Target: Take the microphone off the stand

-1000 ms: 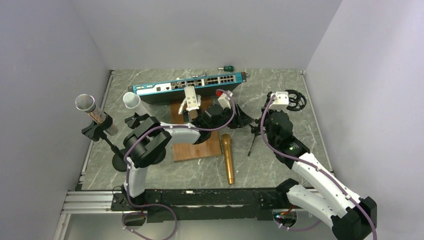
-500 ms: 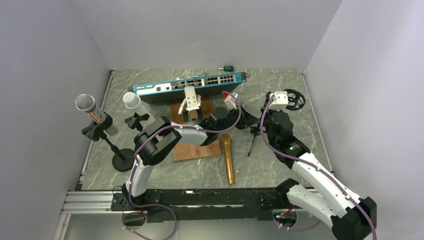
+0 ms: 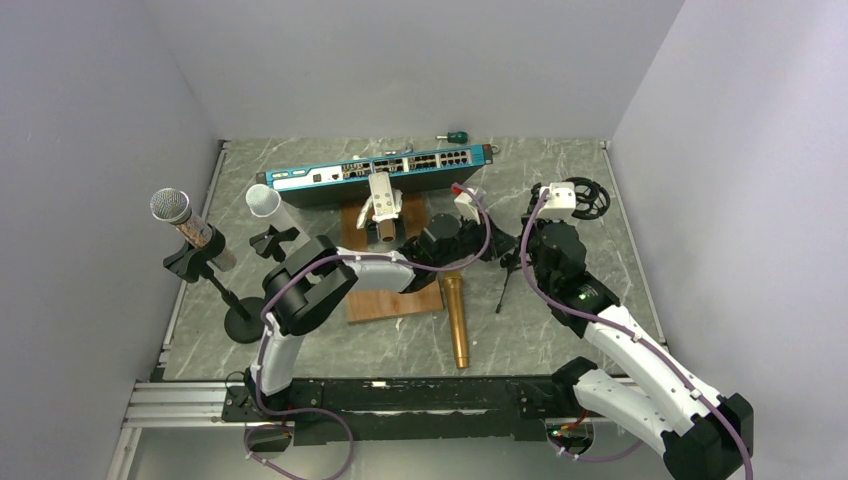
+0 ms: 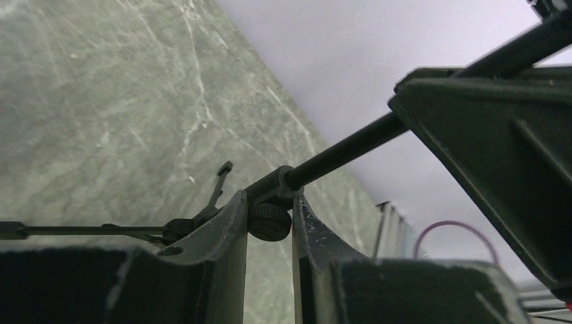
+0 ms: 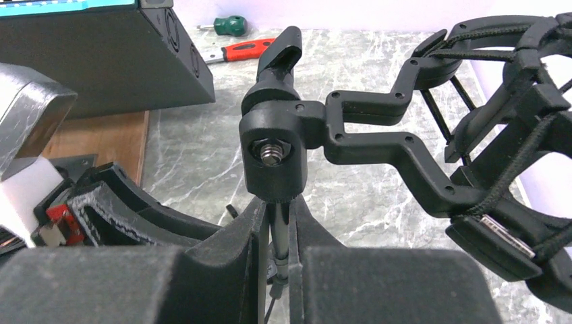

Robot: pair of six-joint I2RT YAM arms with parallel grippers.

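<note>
Our right pincer (image 5: 275, 209) is shut tight on the thin pole of the stand (image 5: 276, 145), under its joint; our left pincer (image 4: 268, 202) nips the same stand at a knob. The gold microphone (image 3: 458, 325) lies flat on the table (image 3: 400, 345) beside the wooden board (image 3: 385, 300), the switch (image 3: 380, 170) beyond.

The grey-green marbled table (image 3: 560, 330) carried a blue network switch (image 3: 375, 172) along its far side, with a green-handled screwdriver (image 3: 455, 136) behind it at the far edge and a red-handled tool (image 5: 246, 48) by its right end. A wooden board (image 3: 390, 300) lay in the middle. Just right of it lay a gold microphone (image 3: 457, 320) – head toward the far side, handle toward the near edge. On the left stood a round-based stand (image 3: 243, 325). To the right, a tripod stand (image 3: 503, 285) spread thin black legs on the stone.
</note>
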